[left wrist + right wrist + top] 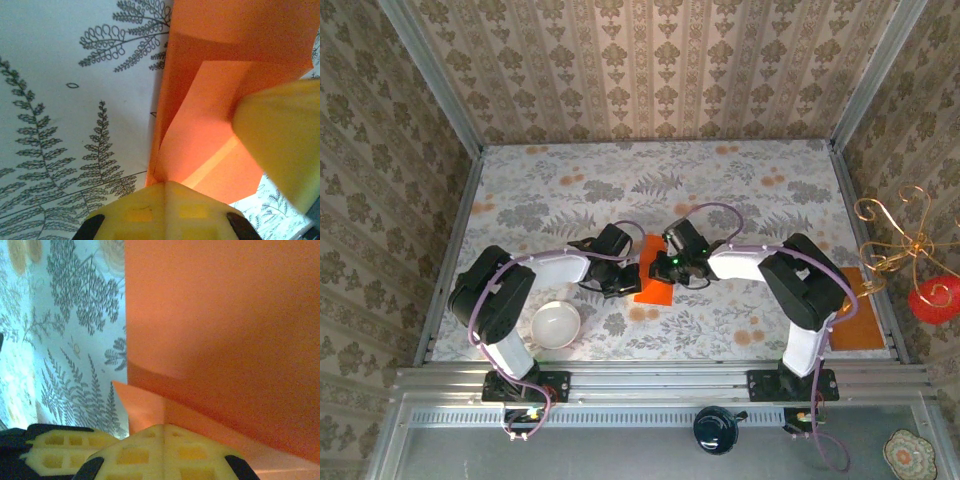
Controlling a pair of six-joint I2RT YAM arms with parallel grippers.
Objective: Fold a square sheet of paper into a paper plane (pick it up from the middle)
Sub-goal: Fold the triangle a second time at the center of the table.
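The left end effector [165, 194] and right end effector [164, 431] face each other, both clamped on the half-folded orange sheet [655, 290] between them.

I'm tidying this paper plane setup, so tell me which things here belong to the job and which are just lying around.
For the job:
- orange paper, partly folded
- left gripper and right gripper, both pinching it

Lying about:
- white bowl
- brownish-orange sheet
- gold wire stand with red ornament
- dark teal mug
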